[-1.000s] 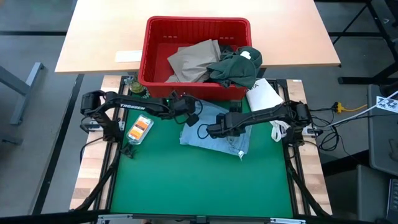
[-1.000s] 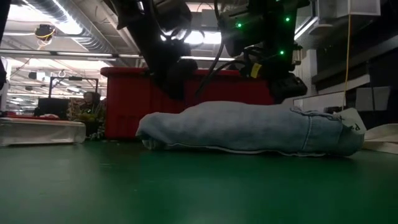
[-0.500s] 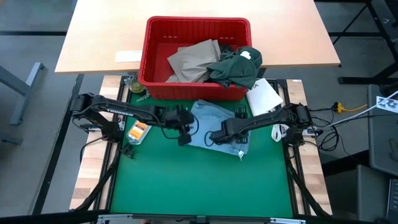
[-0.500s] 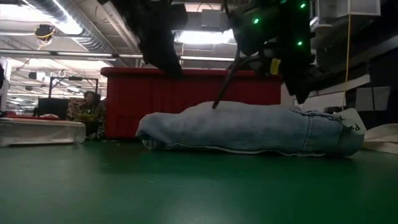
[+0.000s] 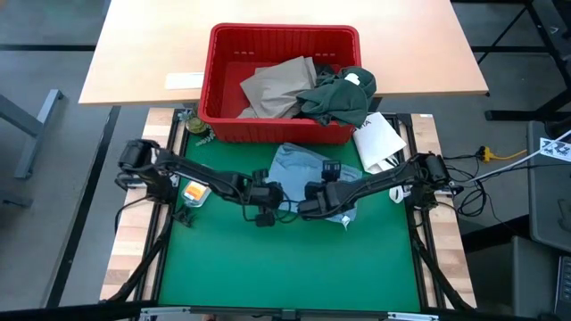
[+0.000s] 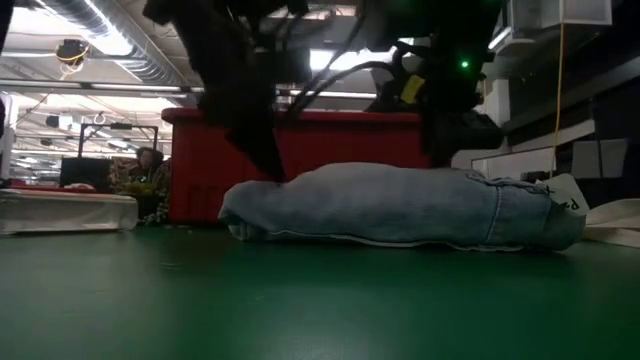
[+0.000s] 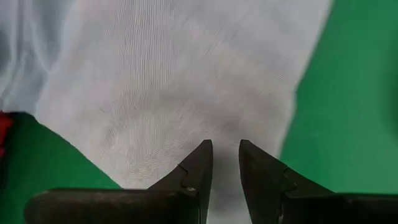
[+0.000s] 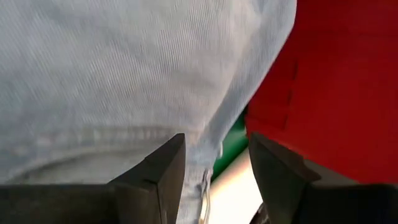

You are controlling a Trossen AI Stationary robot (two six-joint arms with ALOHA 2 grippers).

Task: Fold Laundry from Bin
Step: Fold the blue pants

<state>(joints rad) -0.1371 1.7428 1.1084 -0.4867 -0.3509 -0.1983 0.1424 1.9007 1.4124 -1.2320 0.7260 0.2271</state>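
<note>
Both grippers over the light blue garment
It lies lengthwise along the bin's front wall; left gripper narrowly parted, right gripper wider apart.

One red bin, three garments, two claws, one white packet

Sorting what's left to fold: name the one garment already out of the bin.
The light blue garment, lying on the green mat just outside the red bin; the tan garment and dark green garment are inside it.
</note>
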